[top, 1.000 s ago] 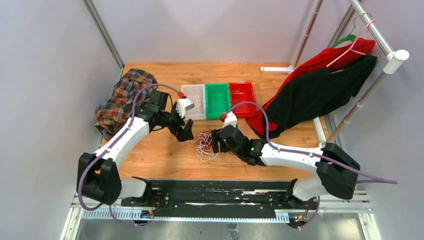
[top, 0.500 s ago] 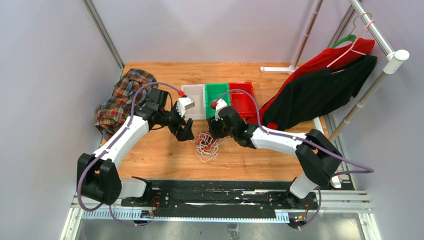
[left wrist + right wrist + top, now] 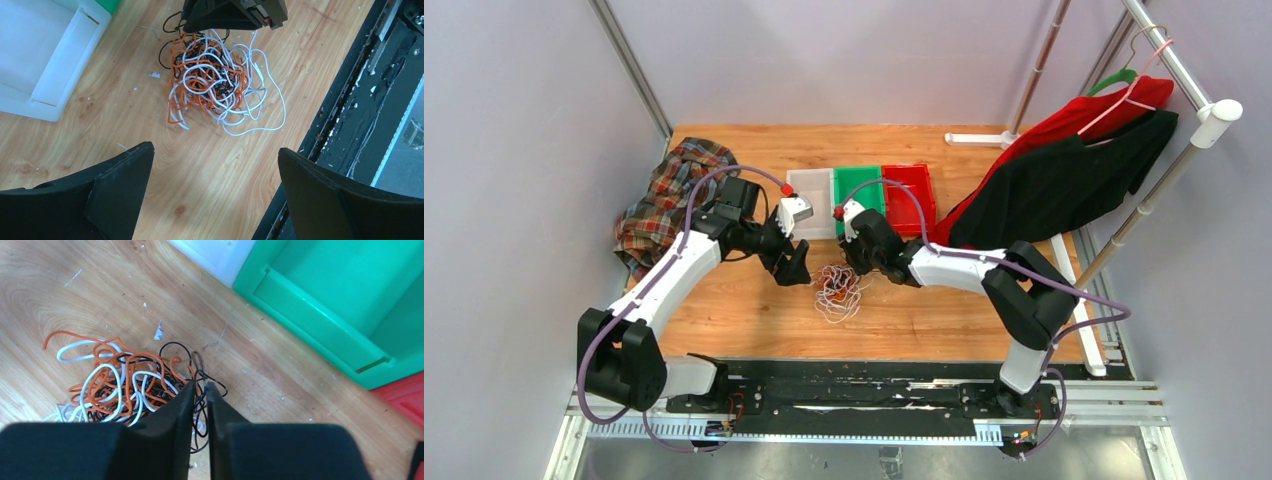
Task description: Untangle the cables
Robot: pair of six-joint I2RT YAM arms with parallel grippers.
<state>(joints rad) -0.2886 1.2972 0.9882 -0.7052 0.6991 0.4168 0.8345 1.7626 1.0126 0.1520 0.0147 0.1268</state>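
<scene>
The cables (image 3: pixel 836 288) lie in a tangled heap of white, orange and black strands on the wooden table, also seen in the left wrist view (image 3: pixel 210 80) and the right wrist view (image 3: pixel 120 385). My right gripper (image 3: pixel 200 385) is at the heap's far right edge, its jaws nearly together with thin black strands pinched between them; from above it (image 3: pixel 854 266) points down at the heap. My left gripper (image 3: pixel 796 268) hovers just left of the heap, wide open and holding nothing (image 3: pixel 215 152).
White bin (image 3: pixel 816 195), green bin (image 3: pixel 864 190) and red bin (image 3: pixel 919 180) stand in a row behind the heap. A plaid shirt (image 3: pixel 664 200) lies at the left. Red and black garments (image 3: pixel 1054 180) hang on a rack at the right. A black rail (image 3: pixel 854 385) runs along the near edge.
The right arm swung left and forward to the heap's far edge, and its jaws closed from wide open onto black strands. The left arm stayed put.
</scene>
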